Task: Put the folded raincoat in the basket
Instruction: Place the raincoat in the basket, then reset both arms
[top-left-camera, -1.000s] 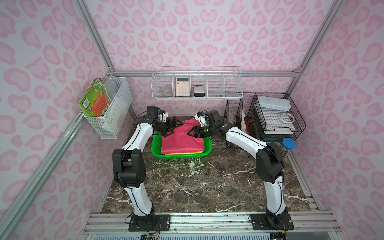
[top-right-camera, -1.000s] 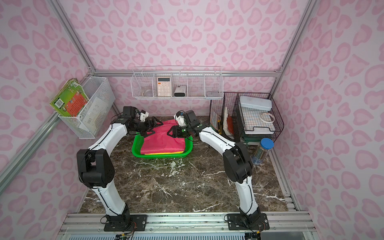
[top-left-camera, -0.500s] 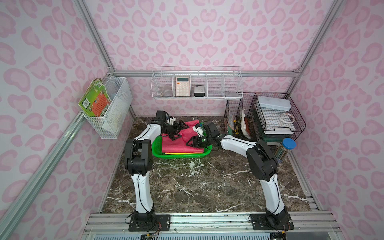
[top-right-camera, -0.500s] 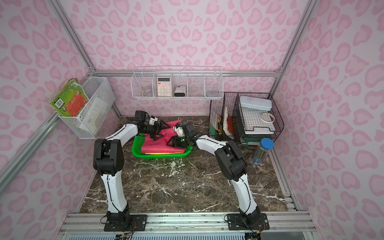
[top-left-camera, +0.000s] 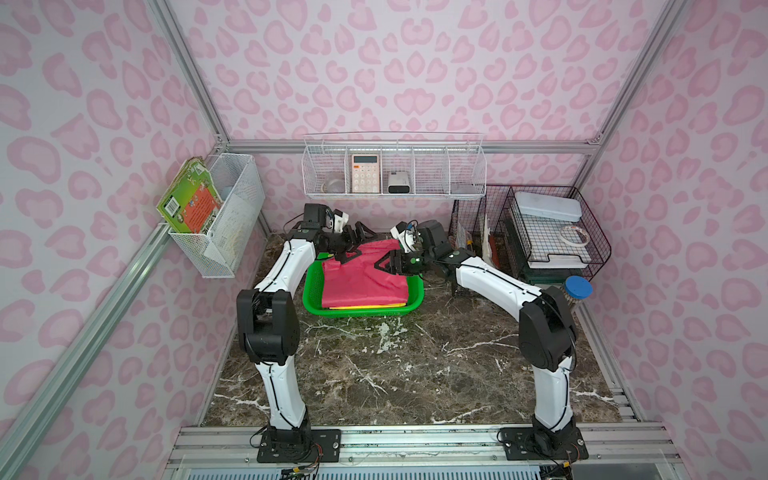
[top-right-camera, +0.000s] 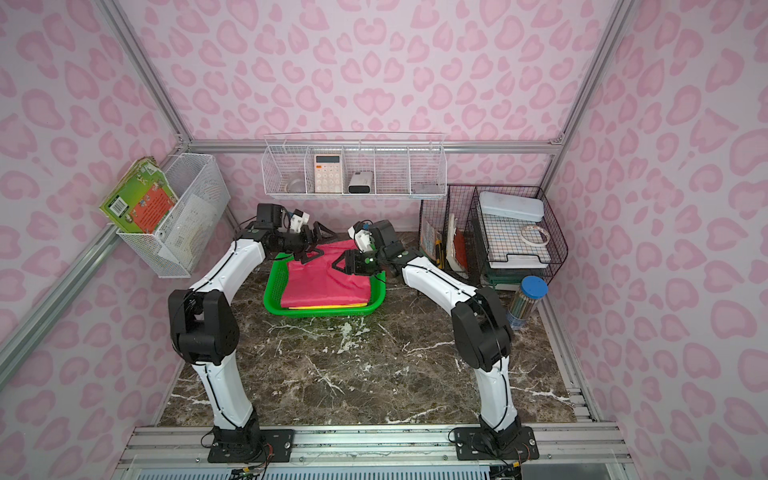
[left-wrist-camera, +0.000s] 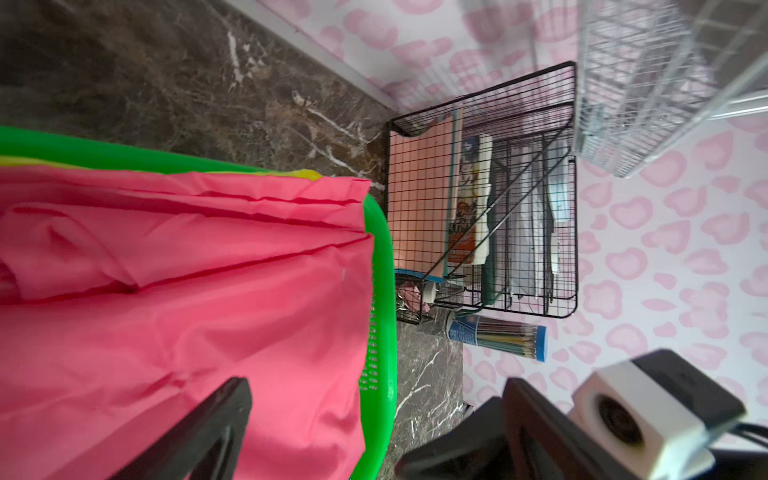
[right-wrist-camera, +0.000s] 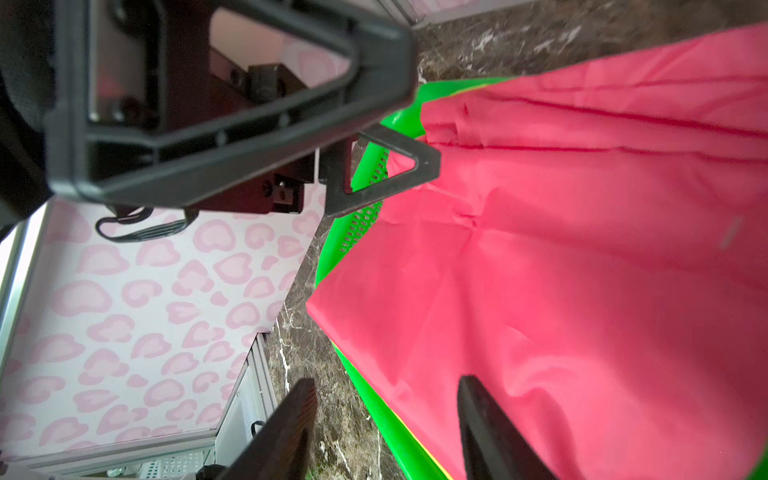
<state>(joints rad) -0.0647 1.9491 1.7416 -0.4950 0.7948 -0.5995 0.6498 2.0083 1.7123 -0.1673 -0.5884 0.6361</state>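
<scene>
The folded pink raincoat (top-left-camera: 363, 278) lay in the green basket (top-left-camera: 312, 291) on the marble desk (top-left-camera: 395, 365), its far edge spilling over the rim. The left pincer (top-left-camera: 353, 245) hovered wide open at the coat's far left corner. The right pincer (top-left-camera: 383, 264), jaws apart and gripping nothing, hung just above its far right edge.

left gripper (top-left-camera: 353, 245): fingers wide apart, over basket (top-left-camera: 310, 291) back-left corner | right gripper (top-left-camera: 380, 267): fingers parted, empty, over basket back-right side
</scene>
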